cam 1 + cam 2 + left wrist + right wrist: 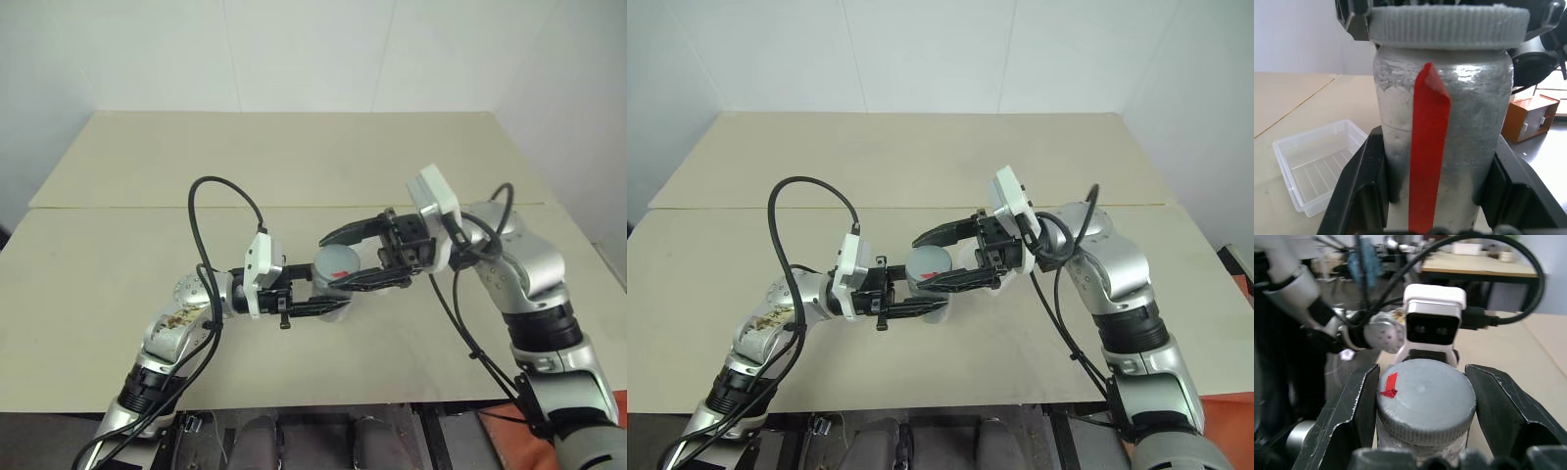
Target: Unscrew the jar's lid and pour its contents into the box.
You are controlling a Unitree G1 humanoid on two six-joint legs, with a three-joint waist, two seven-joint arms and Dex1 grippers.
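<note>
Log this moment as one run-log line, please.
stage: unscrewing | left gripper: shut on jar | right gripper: shut on lid | box: empty

The jar [333, 284] stands upright above the table [294, 166], between the left gripper [318, 305] and right gripper [338, 259], the lid [1425, 399] on top; the box [1320, 164] sits on the table, seemingly behind the jar

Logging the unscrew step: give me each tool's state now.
Left tool: shut on the jar.
Right tool: shut on the lid.
</note>
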